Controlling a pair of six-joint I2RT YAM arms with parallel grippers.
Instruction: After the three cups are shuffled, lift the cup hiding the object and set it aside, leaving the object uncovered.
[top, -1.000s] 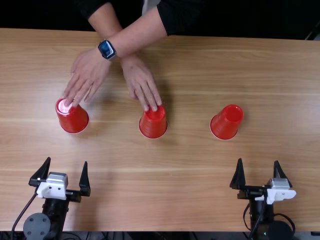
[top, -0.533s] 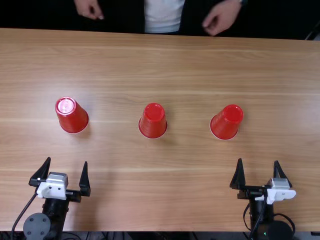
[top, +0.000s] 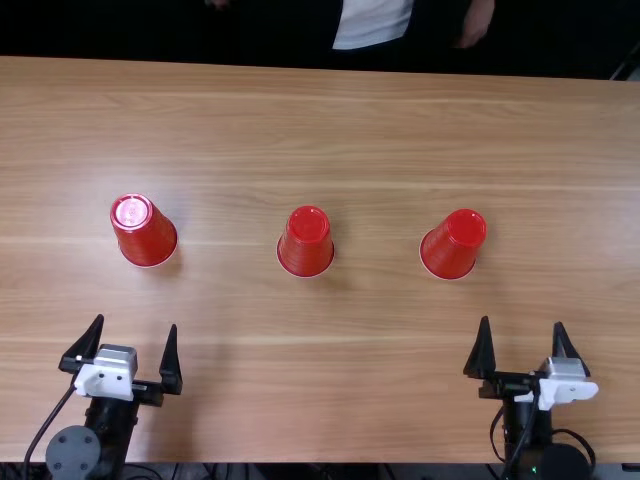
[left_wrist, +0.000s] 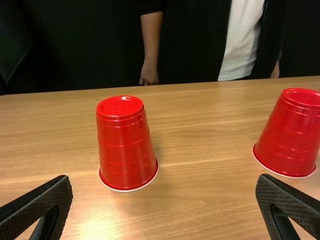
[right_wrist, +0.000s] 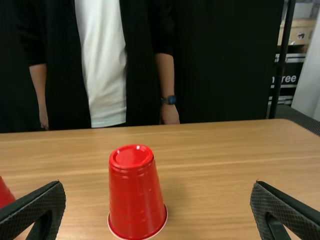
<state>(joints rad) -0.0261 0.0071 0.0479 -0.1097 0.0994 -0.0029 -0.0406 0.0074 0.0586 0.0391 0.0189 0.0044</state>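
Tabletop (top: 320, 120) bears three cups (top: 305, 242). Left end effector (top: 132, 326) gapes empty before left cup (top: 143, 230); right end effector (top: 521, 325) likewise before right cup (top: 455, 243)

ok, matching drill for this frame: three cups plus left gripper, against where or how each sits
1 left cup
2 middle cup
3 right cup
4 left gripper

A between two cups
B open, holding nothing
C ahead of the right gripper
D ahead of the left gripper

Pairs: 1-D, 2-A, 3-C, 4-B.
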